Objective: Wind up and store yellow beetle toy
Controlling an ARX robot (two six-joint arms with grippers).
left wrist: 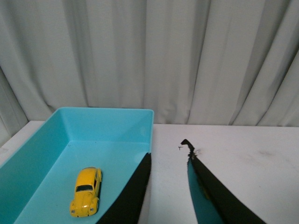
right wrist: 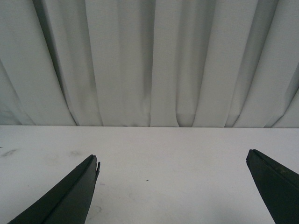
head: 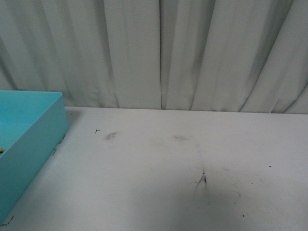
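Note:
The yellow beetle toy (left wrist: 86, 192) rests on its wheels on the floor of the turquoise bin (left wrist: 105, 115), free of any grip. My left gripper (left wrist: 169, 154) hangs open above the bin's corner, one finger over the bin's inside, the other over the white table. Nothing sits between its fingers. In the right wrist view my right gripper (right wrist: 173, 161) is spread wide open over bare table with nothing in it. The front view shows only a piece of the bin (head: 48, 129) at its left edge; neither arm appears there, and only a sliver of the toy shows.
A white table (head: 183, 168) with dark scuff marks (head: 202, 179) stretches out to the right of the bin. A pleated white curtain (head: 159, 53) closes off the table's far edge.

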